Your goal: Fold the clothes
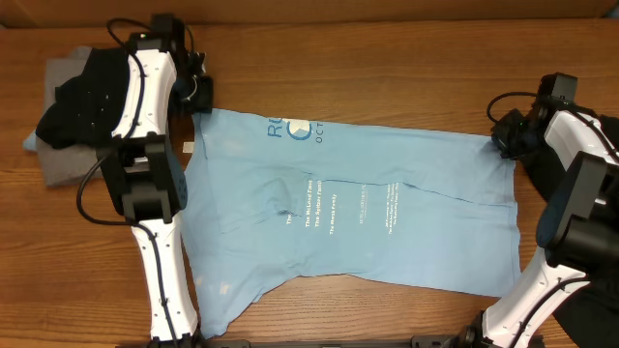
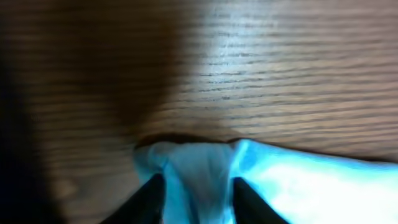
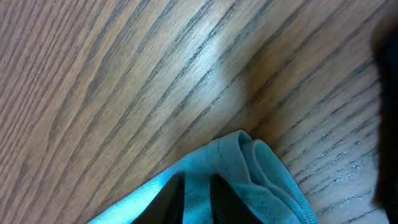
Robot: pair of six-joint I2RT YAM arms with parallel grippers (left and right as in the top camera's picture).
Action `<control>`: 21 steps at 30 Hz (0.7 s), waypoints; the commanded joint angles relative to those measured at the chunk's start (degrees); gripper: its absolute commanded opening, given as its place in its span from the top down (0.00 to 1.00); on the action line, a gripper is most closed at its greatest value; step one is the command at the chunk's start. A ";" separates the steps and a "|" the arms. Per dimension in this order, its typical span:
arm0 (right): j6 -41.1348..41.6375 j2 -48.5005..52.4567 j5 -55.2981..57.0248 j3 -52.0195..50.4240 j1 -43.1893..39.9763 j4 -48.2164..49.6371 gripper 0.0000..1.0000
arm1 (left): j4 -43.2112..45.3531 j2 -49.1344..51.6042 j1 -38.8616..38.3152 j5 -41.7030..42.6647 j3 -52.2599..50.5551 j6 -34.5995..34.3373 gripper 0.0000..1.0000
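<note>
In the left wrist view, a bunched fold of the light blue T-shirt (image 2: 311,180) sits directly before the lens. It lies between the two dark fingers (image 2: 149,199) of the left end effector (image 2: 198,182), which is closing on this fold. The fold's edge rests on the wooden counter (image 2: 280,68).

In the right wrist view, the fingers of the right end effector (image 3: 197,186) stand close together. They are partly open at a rolled hem corner of the same T-shirt.

In the overhead view, the T-shirt lies spread flat across the middle of the counter, with its white lettering facing up and shallow creases near its centre. The left end effector is closing at the far-left corner and the right end effector is partly open at the far-right corner. The near-left part of the cloth narrows toward the base of the left arm (image 1: 135,87).

A black garment (image 1: 73,116) lies on a grey garment (image 1: 63,169) at the far-left corner of the counter, to the left of the T-shirt. The left arm partly covers both.
</note>
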 commanded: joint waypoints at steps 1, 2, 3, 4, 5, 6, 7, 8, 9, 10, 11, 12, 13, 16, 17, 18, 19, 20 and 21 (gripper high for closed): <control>-0.17 4.28 4.28 -3.04 -1.22 -2.47 0.81 | 0.28 1.42 -0.42 1.53 -0.15 0.87 0.74; -0.17 4.28 4.31 -3.04 -1.22 -2.47 0.81 | 0.28 2.01 -0.42 1.49 -0.15 0.87 0.84; -0.17 4.28 4.31 -3.04 -1.22 -2.49 0.81 | 0.15 2.38 -0.42 1.05 -0.15 0.81 0.91; -0.17 4.28 4.28 -3.04 -1.22 -2.60 0.81 | -0.26 2.82 -0.42 0.42 -0.15 0.33 0.96; -0.17 4.28 4.28 -3.04 -1.22 -2.71 0.81 | -0.57 2.97 -0.37 -0.52 -0.15 -0.70 0.96; -0.17 4.28 4.28 -3.04 -1.22 -2.75 0.81 | -1.03 2.99 -0.33 -2.12 -0.15 -2.27 0.96; -0.17 4.28 4.28 -3.04 -1.22 -2.78 0.81 | -1.36 2.99 -0.31 -3.52 -0.15 -2.97 0.96; -0.17 4.28 4.28 -3.04 -1.22 -2.78 0.81 | -1.73 2.86 -0.31 -4.81 0.00 -2.97 0.96; -0.17 4.28 4.28 -3.04 -1.22 -2.78 0.81 | -2.36 2.67 -0.31 -6.29 0.33 -2.97 0.96; -0.17 4.28 4.28 -3.04 -1.22 -2.75 0.81 | -2.99 2.56 -0.31 -7.72 0.79 -2.99 0.86; -0.17 4.28 4.28 -3.04 -1.22 -2.73 0.81 | -3.58 2.23 -0.31 -8.57 1.40 -2.95 0.64; -0.17 4.28 4.28 -3.04 -1.22 -2.73 0.81 | -3.85 1.97 -0.31 -8.98 1.86 -2.95 0.45; -0.17 4.28 4.28 -3.04 -1.22 -2.73 0.81 | -4.11 1.51 -0.31 -8.98 2.32 -2.93 0.41; -0.20 4.28 4.28 -2.97 -1.22 -2.99 0.81 | -4.17 -0.44 -0.33 -8.92 3.69 -2.91 0.36; -0.22 4.13 4.22 -2.84 -1.25 -3.26 0.81 | -4.33 -1.29 -0.33 -8.92 4.59 -2.91 0.36; -0.52 3.82 3.80 -2.82 -1.27 -3.39 0.81 | -4.57 -1.97 -0.33 -8.92 5.53 -2.91 0.36; -0.61 3.23 3.15 -2.82 -1.33 -3.61 0.81 | -4.94 -2.89 -0.33 -8.85 6.80 -2.91 0.36; -0.74 2.43 2.56 -2.82 -1.40 -3.85 0.81 | -5.40 -3.76 -0.33 -8.74 7.93 -2.91 0.36; -1.33 1.49 1.84 -2.82 -1.51 -4.04 0.81 | -5.97 -4.61 -0.33 -8.63 9.20 -2.93 0.36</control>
